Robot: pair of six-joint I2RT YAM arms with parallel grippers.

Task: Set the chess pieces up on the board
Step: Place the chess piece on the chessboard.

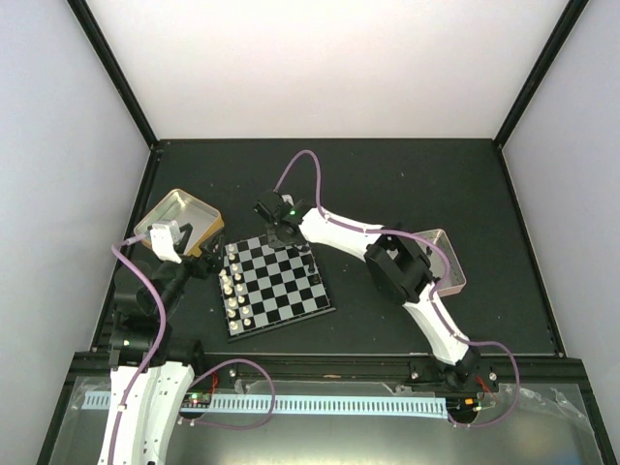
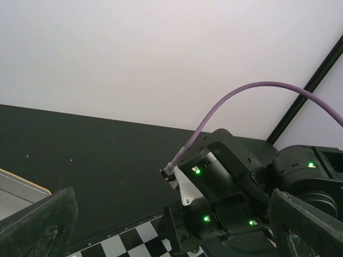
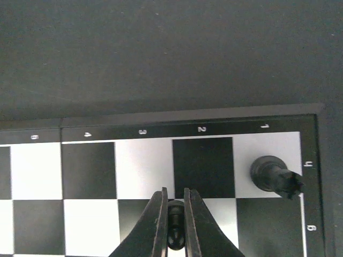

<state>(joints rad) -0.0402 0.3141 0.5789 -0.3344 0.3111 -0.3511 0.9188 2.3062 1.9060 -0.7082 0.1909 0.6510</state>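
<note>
Top view: board [image 1: 278, 286] lies flat on the black table [image 1: 407, 184], left of centre and slightly rotated. White pieces [image 1: 232, 286] stand clustered along its left edge, over the outer two files; count and kinds are too small to tell. Gold tin [image 1: 179, 215] sits just off the board's far-left corner. Pink tin [image 1: 448, 263] sits to the right, well apart from the board and partly covered by the right arm [image 1: 387, 257]. Right tool [image 1: 287, 240] is over the board's far edge. Left tool [image 1: 205, 260] hangs beside the board's far-left corner, near the gold tin.

Right wrist view: right tool [image 3: 174, 193] points down at the board [image 3: 86, 171], its fingers [image 3: 156, 225] drawn nearly together and clenched on a small glossy black piece, the held piece [image 3: 174, 230]. The held piece sits in the second row from the rim, about on the line between the files marked 3 and 2; whether its base touches the board cannot be told. Corner piece [image 3: 274, 175], also black, stands on the white end square under the mark 1, apart from the tool.

Left wrist view: left tool [image 2: 170, 195] is released, its fingers [image 2: 37, 225] wide apart at the frame's lower corners with nothing between them. A strip of board [image 2: 123, 243] and a gold tin edge [image 2: 16, 187] show low in frame; the right arm's wrist [image 2: 225, 176], green lights lit, is ahead.
</note>
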